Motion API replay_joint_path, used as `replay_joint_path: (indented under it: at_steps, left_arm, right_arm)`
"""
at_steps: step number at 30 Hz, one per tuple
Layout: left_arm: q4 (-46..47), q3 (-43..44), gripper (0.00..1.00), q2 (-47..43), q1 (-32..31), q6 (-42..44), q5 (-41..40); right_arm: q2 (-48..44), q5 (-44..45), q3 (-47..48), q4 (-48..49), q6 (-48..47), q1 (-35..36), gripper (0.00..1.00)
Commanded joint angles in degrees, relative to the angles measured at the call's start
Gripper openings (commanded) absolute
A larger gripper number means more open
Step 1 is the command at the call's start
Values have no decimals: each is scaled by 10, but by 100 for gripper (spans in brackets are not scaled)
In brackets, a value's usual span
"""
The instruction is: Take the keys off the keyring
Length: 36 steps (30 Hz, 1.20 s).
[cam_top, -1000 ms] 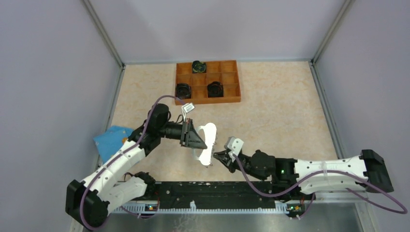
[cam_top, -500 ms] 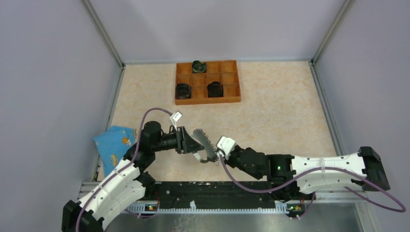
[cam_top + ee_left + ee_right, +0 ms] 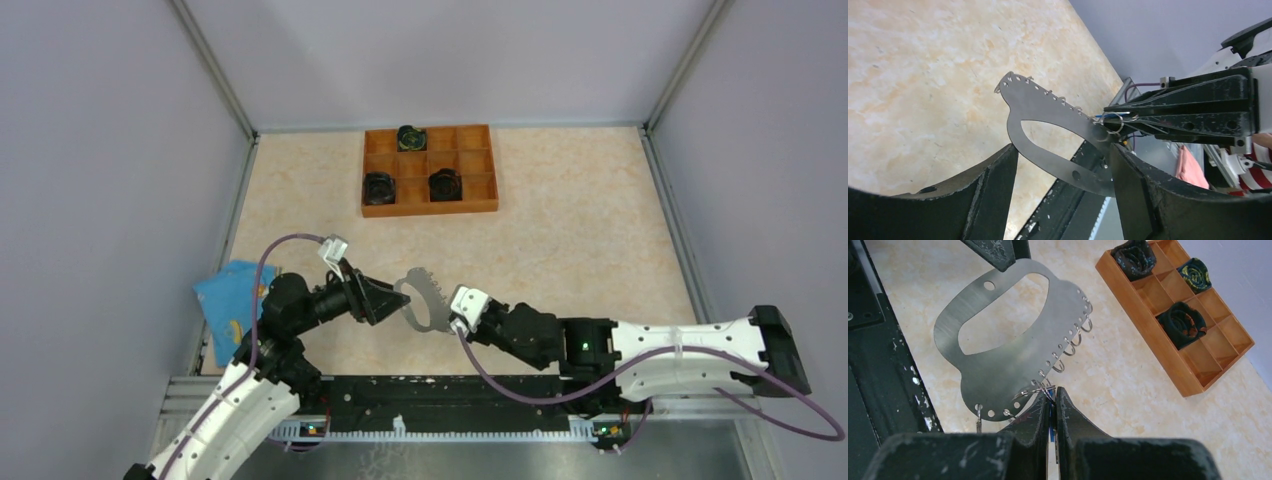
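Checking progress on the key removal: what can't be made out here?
Key: right wrist view, only a blue sliver shows between the shut right gripper fingers.
Whether its ring is off the keyring: small rings overlap at the rim in both wrist views; too small from the top.
Packet: top view, partly behind the left arm.

Bright, even light with soft shadows; wrist views blur close up.

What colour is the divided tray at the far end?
The tray is orange-brown, clearest in the right wrist view.
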Motion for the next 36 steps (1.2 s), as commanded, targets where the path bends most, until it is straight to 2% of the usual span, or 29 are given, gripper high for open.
replay_joint_path:
  at_steps: [1,8,11,14,17,21,26,28,31,36]
  left_arm:
    - [19,-13,74,-17,-2,37,-38]
    - [-11,-3,75,-29,-2,85,-71]
    - [13,-17,76,-36,-2,79,-59]
    - [79,-28,75,-31,-2,71,-29]
    - [203,-54,72,-28,-5,56,29]
    - [334,-76,67,-22,-23,53,58]
    - [411,-63,61,28,-86,110,73]
    - [421,-50,59,58,-132,147,74]
    - [429,-38,56,104,-200,194,69]
    - [496,-63,51,148,-221,212,46]
  right_arm:
    - [-23,-16,32,26,-13,7,0]
    - [-44,-30,23,26,-14,7,0]
    - [-62,-56,19,41,-23,7,0]
    - [-85,-100,8,45,-41,7,0]
    - [-106,-137,1,48,-48,8,0]
    - [-116,-184,4,43,-50,8,0]
    - [-99,-215,26,3,-51,12,0]
    - [-91,-213,36,-11,-53,18,0]
    - [-81,-165,49,-32,-65,36,0]
    - [-52,-43,78,-73,-104,81,0]
